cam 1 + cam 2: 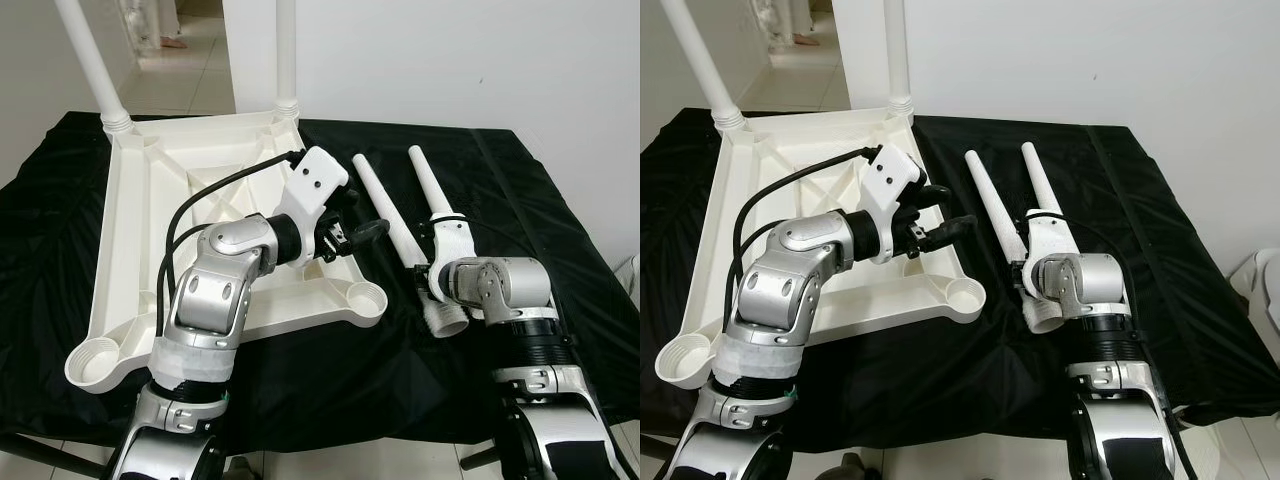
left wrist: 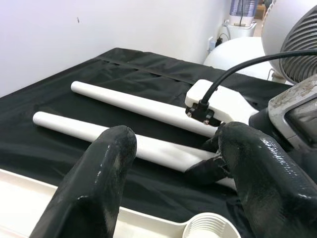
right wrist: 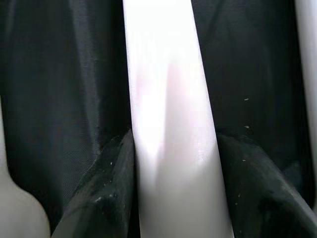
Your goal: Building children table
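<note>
White plastic tabletop (image 1: pixel 140 200) is lying upside down on black cloth (image 1: pixel 560 230), two fitted legs cut off above.
Right gripper (image 3: pixel 171 198) is clamping a loose leg (image 1: pixel 432 195), fingertips hidden; left gripper (image 1: pixel 362 232) is hovering unclenched, empty, beside the same leg.

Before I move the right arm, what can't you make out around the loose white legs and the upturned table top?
- Right gripper straddling one white plastic leg: its wrist housing hides the contact in the eye views; the wrist view is blurred.
- Thick end of the other white leg: behind the right forearm.
- Two legs fitted on the upturned white table top: cut off by the top edge.
- Left gripper: open, holding nothing.
</note>
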`<state>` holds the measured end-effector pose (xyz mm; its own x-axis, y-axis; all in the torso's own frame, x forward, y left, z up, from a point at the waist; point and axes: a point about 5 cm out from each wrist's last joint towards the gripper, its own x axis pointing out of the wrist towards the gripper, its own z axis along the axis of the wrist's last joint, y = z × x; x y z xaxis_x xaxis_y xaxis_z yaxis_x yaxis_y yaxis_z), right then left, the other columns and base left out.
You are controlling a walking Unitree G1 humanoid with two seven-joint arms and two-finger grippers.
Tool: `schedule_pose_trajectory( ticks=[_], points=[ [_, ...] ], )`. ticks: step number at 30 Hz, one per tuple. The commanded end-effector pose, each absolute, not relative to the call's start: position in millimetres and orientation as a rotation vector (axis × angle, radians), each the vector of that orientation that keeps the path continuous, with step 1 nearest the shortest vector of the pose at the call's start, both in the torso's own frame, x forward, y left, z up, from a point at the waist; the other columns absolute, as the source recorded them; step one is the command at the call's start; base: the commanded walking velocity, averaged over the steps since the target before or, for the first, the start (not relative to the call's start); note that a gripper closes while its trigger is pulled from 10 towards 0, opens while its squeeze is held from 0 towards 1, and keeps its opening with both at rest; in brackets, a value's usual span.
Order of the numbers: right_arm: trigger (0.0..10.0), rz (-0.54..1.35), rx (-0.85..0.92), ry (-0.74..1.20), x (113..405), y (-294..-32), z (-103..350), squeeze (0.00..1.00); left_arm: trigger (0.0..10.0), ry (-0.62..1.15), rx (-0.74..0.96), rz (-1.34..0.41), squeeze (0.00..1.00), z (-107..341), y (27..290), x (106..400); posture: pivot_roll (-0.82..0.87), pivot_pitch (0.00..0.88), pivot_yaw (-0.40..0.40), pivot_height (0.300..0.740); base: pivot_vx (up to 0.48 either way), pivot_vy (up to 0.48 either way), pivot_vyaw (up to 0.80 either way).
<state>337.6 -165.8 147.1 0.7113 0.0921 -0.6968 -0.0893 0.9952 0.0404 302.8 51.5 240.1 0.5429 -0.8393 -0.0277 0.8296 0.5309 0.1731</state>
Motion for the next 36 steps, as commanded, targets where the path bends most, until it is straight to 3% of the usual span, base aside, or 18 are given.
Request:
schedule_pose_trajectory(
  ticks=[1, 11, 12, 13, 17, 20, 22, 23, 24, 27, 35, 36],
  points=[
    [0.0, 0.123, 0.034, 0.868, 333.4, -162.0, 130.0, 0.0, 10.0, -0.087, 0.167, -0.755, 0.0, 245.0, 58.5, 314.3, 0.06, 0.054, -0.01, 0.74, 0.0, 0.0, 0.0],
    [0.0, 0.076, 0.072, 0.641, 359.6, -175.6, 181.8, 0.0, 10.0, -0.087, 0.164, -0.754, 0.0, 244.9, 60.3, 315.9, 0.06, 0.04, -0.008, 0.74, 0.0, 0.0, 0.0],
    [4.1, 0.055, 0.077, 0.594, 363.5, -179.6, 192.6, 0.0, 10.0, -0.086, 0.165, -0.759, 0.0, 244.7, 59.9, 315.9, 0.06, 0.037, -0.008, 0.74, 0.0, 0.0, 0.0],
    [10.0, 0.046, 0.094, 0.513, 367.8, -183.3, 207.2, 0.0, 10.0, -0.087, 0.16, -0.765, 0.0, 245.1, 59.1, 315.6, 0.05, 0.032, -0.008, 0.74, 0.0, 0.0, 0.0],
    [10.0, 0.041, 0.109, 0.43, 371.2, -186.8, 221.5, 0.0, 10.0, -0.089, 0.153, -0.773, 0.0, 245.7, 58.2, 315.1, 0.05, 0.032, -0.008, 0.74, 0.0, 0.0, 0.0],
    [10.0, 0.028, 0.106, 0.201, 369.0, -189.9, 242.5, 0.0, 10.0, -0.084, 0.092, -0.797, 0.0, 246.6, 59.2, 314.4, 0.05, 0.018, -0.012, 0.74, 0.0, 0.0, 0.0],
    [10.0, 0.03, 0.102, 0.162, 367.5, -189.7, 245.5, 0.0, 10.0, -0.082, 0.081, -0.801, 0.0, 246.4, 59.6, 314.2, 0.05, 0.018, -0.012, 0.74, 0.0, 0.0, 0.0],
    [10.0, 0.08, 0.142, 0.123, 364.5, -184.6, 244.9, 0.0, 10.0, -0.068, 0.044, -0.807, 0.73, 245.4, 61.2, 314.5, 0.05, 0.018, -0.012, 0.74, 0.0, 0.0, 0.0],
    [10.0, 0.129, 0.182, 0.094, 361.4, -180.1, 243.6, 0.0, 10.0, -0.055, -0.001, -0.811, 1.0, 244.5, 62.7, 314.6, 0.05, 0.012, -0.015, 0.74, 0.0, 0.0, 0.0],
    [10.0, 0.226, 0.218, 0.006, 352.1, -170.6, 236.3, 0.0, 10.0, -0.046, -0.089, -0.822, 1.0, 245.9, 66.6, 314.3, 0.05, 0.007, -0.015, 0.74, 0.0, 0.0, 0.0],
    [10.0, 0.31, 0.271, -0.152, 337.0, -164.4, 229.5, 0.0, 10.0, -0.033, -0.118, -0.837, 1.0, 250.2, 72.1, 318.4, 0.06, 0.007, -0.008, 0.74, 0.0, 0.0, 0.0],
    [10.0, 0.338, 0.243, -0.208, 332.2, -161.3, 231.8, 0.0, 10.0, -0.021, -0.134, -0.85, 0.29, 252.2, 72.8, 320.6, 0.05, 0.009, -0.007, 0.74, 0.0, 0.0, 0.0]
  ],
)
